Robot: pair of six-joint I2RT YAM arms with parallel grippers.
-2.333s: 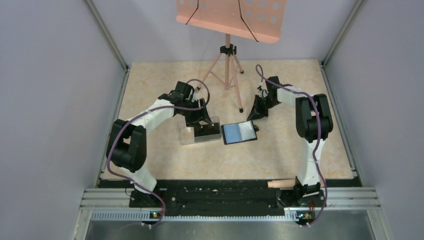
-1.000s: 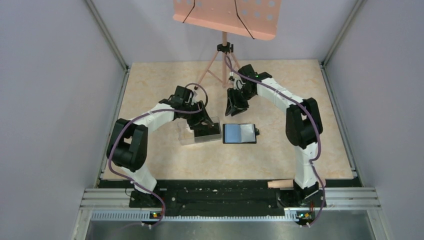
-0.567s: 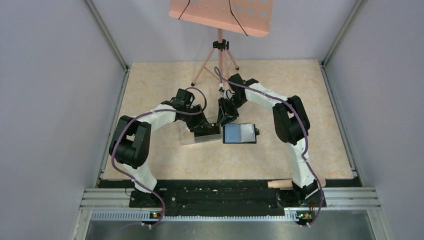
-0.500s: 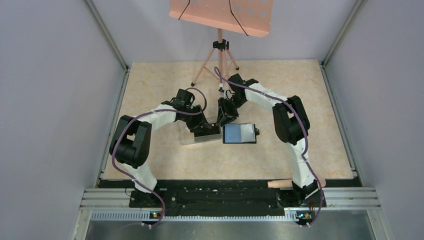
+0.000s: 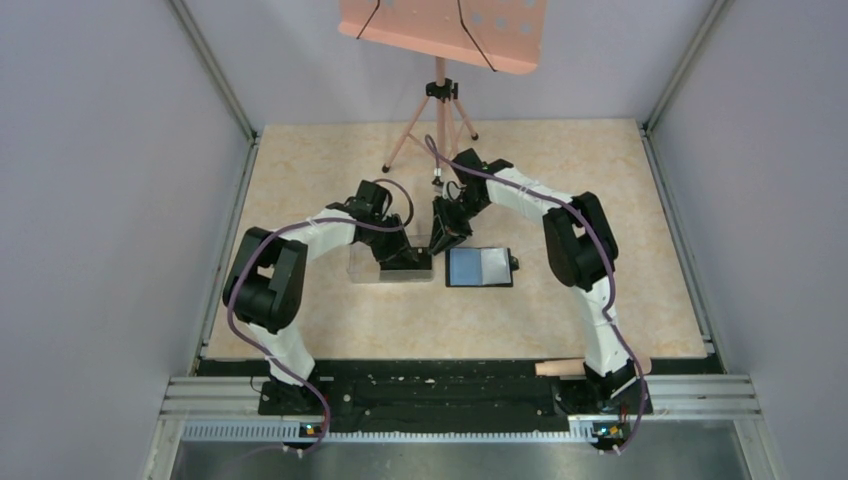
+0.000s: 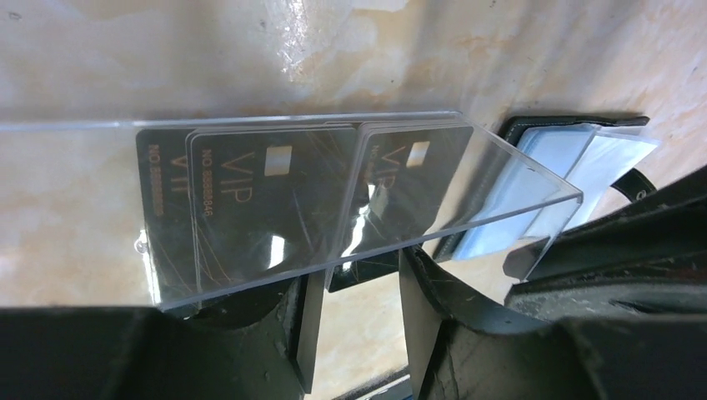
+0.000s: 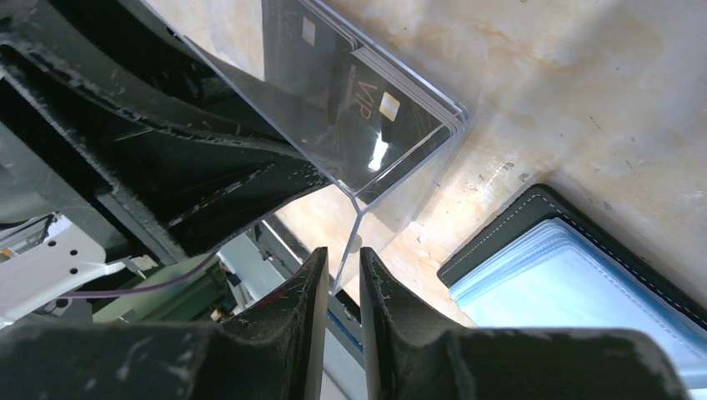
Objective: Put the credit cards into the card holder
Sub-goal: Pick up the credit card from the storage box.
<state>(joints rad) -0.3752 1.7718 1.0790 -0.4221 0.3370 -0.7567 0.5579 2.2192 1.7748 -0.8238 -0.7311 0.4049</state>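
Several black credit cards (image 6: 250, 200) marked VIP lie stacked inside a clear plastic box (image 5: 368, 268), also seen in the right wrist view (image 7: 367, 108). The card holder (image 5: 480, 267) lies open just right of the box, its bluish pockets (image 7: 575, 283) facing up. My left gripper (image 5: 403, 255) reaches into the box. Its jaws (image 6: 358, 283) stand apart, with a card corner and bare table showing in the gap. My right gripper (image 5: 443, 235) is at the box's right end. Its fingers (image 7: 343, 254) straddle the thin clear wall (image 7: 392, 167) with a narrow gap on each side.
A pink music stand (image 5: 440, 30) on a tripod (image 5: 437, 120) stands at the back, close behind the right arm. A wooden stick (image 5: 560, 367) lies at the near edge by the right base. Grey walls enclose the table at the back, left and right.
My right arm swung left from beyond the wallet to the box's right end, its jaws now slightly wider apart. The left jaws narrowed, and the box slid slightly left.
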